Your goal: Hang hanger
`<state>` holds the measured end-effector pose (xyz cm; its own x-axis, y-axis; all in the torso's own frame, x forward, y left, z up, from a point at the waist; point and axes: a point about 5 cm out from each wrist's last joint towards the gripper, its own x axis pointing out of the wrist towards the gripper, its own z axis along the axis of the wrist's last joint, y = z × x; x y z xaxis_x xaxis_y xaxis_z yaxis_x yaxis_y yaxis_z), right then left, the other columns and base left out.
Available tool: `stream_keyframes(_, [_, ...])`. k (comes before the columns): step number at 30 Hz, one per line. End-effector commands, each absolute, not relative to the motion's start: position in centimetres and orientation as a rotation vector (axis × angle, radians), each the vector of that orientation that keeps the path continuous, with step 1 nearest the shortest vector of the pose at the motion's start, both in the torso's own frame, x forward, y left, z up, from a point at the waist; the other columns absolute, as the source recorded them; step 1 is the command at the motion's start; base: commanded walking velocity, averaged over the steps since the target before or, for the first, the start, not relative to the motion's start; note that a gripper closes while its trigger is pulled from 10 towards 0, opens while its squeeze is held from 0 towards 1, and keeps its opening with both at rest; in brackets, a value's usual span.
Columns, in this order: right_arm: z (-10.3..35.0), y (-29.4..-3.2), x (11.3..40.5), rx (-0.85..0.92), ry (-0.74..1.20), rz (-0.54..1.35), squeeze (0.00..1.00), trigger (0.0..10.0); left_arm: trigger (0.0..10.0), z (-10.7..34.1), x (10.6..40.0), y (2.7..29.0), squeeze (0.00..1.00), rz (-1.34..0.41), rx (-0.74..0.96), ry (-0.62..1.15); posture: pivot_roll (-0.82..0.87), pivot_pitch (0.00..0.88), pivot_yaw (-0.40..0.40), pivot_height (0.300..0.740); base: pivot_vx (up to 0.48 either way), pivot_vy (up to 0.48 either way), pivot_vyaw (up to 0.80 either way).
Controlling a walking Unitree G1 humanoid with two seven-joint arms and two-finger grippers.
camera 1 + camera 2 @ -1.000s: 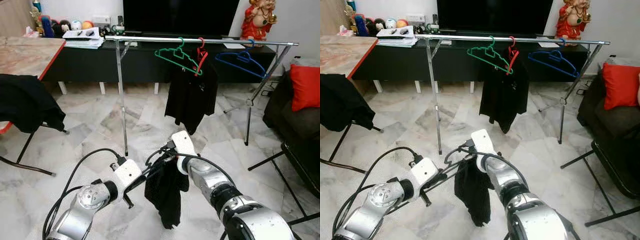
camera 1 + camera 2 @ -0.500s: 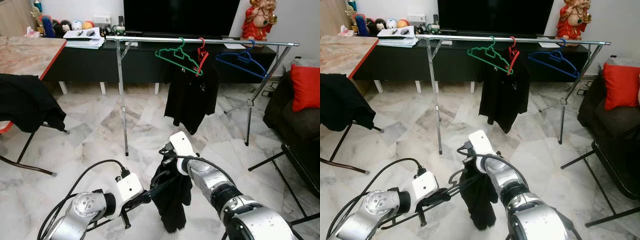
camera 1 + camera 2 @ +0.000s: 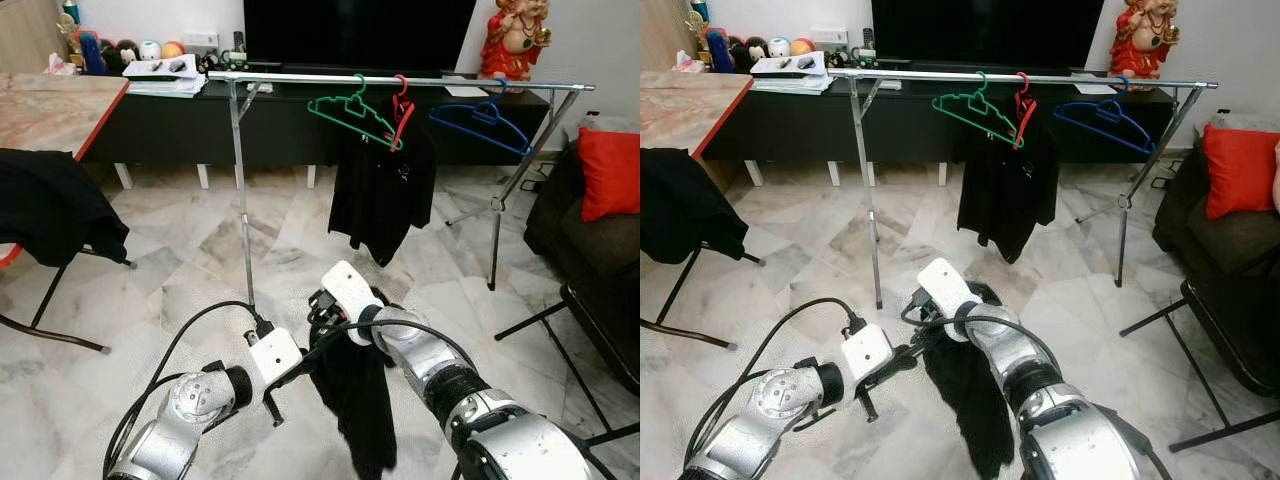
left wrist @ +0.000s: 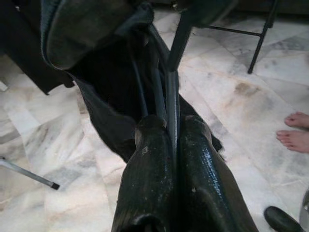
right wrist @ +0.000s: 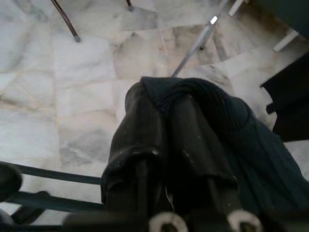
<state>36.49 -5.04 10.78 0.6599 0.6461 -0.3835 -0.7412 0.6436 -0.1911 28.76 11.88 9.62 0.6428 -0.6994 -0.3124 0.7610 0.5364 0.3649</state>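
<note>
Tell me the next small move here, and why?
Probably raise both arms together toward the rail. The left gripper is shut on the dark hanger, the right gripper pinches the black garment at its collar, and it hangs low above the floor, short of the rack.

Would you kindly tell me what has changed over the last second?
The left gripper dipped, then came back up, keeping hold of the dark hanger. The right gripper drew in slightly, still clamped on the black garment, which hangs longer now. The rail and its hangers are unchanged.
</note>
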Motion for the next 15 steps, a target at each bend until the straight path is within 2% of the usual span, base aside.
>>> stream_keyframes(1, [10.7,-3.2,35.7,-0.37,0.267,0.899,0.0,10.0,10.0,11.2,29.7,10.6,0.0,-0.851,0.512,0.062,0.13,0.062,-0.11,0.74,0.0,0.0,0.0])
stream_keyframes(8, [11.2,-4.5,36.8,-0.34,0.286,0.737,0.0,10.0,10.0,10.5,30.8,11.8,0.0,-0.686,0.558,0.092,0.13,0.061,-0.103,0.74,0.0,0.0,0.0])
stream_keyframes(13, [11.2,-4.0,36.4,-0.335,0.273,0.796,0.0,10.0,10.0,11.5,31.8,12.6,0.0,-0.555,0.531,0.03,0.14,0.058,-0.103,0.74,0.0,0.0,0.0])
stream_keyframes(15, [11.1,-3.6,36.3,-0.335,0.267,0.815,0.0,10.0,10.0,11.5,31.7,12.0,0.0,-0.585,0.505,0.029,0.14,0.056,-0.102,0.74,0.0,0.0,0.0])
